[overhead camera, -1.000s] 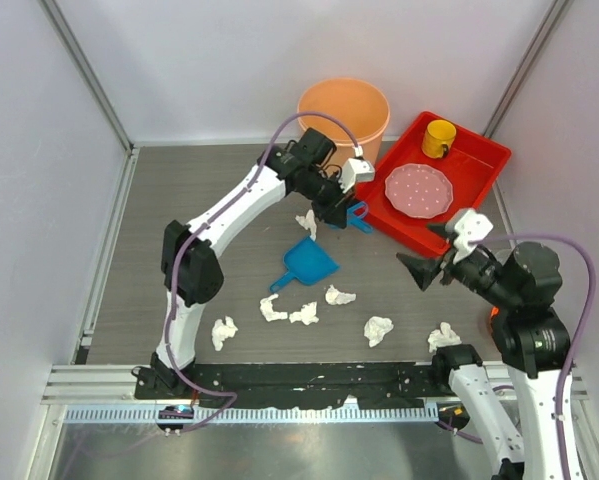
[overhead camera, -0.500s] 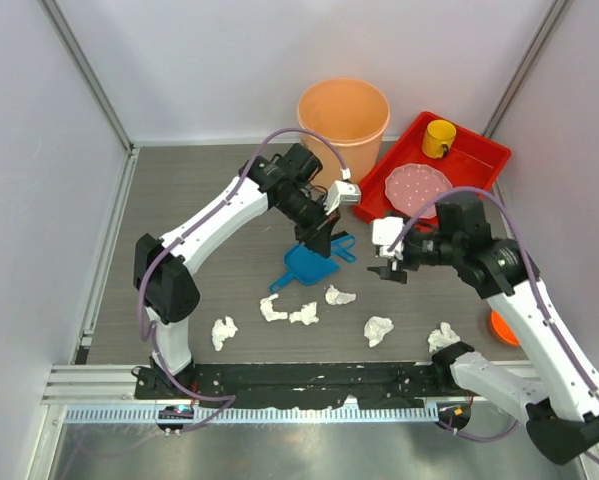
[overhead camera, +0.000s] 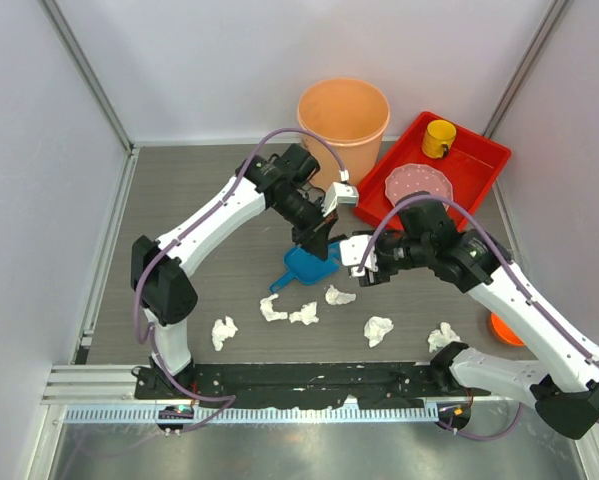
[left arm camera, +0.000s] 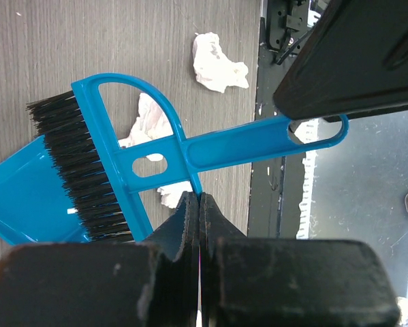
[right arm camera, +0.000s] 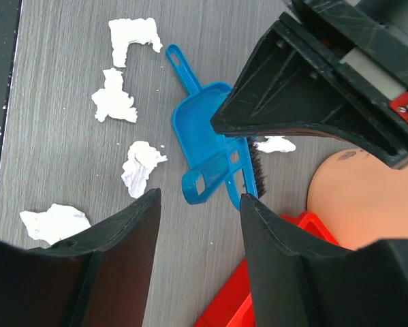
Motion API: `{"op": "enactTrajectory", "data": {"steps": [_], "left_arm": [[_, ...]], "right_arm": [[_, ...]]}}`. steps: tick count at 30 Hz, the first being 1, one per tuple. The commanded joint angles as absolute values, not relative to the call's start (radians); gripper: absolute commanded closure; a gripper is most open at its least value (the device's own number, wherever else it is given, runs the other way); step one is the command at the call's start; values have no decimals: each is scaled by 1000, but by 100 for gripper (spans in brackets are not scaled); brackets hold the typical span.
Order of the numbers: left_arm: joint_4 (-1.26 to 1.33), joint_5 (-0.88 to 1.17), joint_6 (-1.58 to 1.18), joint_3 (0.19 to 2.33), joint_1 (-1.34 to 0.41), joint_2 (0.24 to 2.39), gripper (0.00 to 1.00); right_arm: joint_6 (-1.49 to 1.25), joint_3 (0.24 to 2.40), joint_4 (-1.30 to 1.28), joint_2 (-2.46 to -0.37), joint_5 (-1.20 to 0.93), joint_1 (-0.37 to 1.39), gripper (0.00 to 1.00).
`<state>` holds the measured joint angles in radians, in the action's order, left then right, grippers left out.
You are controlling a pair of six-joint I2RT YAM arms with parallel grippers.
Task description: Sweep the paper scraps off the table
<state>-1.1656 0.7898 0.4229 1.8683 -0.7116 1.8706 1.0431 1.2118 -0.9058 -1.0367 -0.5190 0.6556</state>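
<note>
Six paper scraps [overhead camera: 304,315] are showing in the top view, lying on the table [overhead camera: 199,200] in a loose row between the two grippers and the arm bases. A seventh is showing only in the right wrist view, sitting just past the bristles, on the side away from the row. Left gripper [overhead camera: 314,240] is pinching the brush [left arm camera: 190,146] by the thin rib of its blue frame, jaws fully together on it. Black bristles are hanging at the open end of the dustpan [overhead camera: 304,265], can't tell if they're touching it. Right gripper [overhead camera: 369,268] is hovering just right of the dustpan, jaws standing partly apart and holding nothing. In its own view the brush handle is lying between the fingers [right arm camera: 122,238], lower down and clear of both. Closest scrap is lying just on the near side of the dustpan, near the right fingertips, not touching. The rest are sitting further toward the bases, well apart from the brush. Orange bucket [overhead camera: 344,110] and red tray [overhead camera: 474,165] are standing at the far edge
</note>
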Motion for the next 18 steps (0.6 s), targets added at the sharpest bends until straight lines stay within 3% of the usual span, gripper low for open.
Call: {"op": "enactTrajectory", "data": {"steps": [1,6,12,15,16,18], "left_arm": [[-1189,836,439,1908,-713,1862,100],[-1206,845,440,1922,-716,1874,100],[-1219,841,453,1925,-718,1870,100],[-1216,839,453,1925,-718,1873,100],[-1216,838,451,1927,-718,1875,100],[-1212,830,443,1928,-718,1882,100]], "right_arm": [[1046,1164,-795,-1029,-468,687,45],[1046,1157,-743,-1069,-453,699,47],[1045,1157,-709,-1095,-448,703,62],[1042,1157,-715,-1097,-448,706,79],[1037,1158,-716,-1094,-451,706,91],[1025,1164,-722,-1092,-463,706,99]]}}
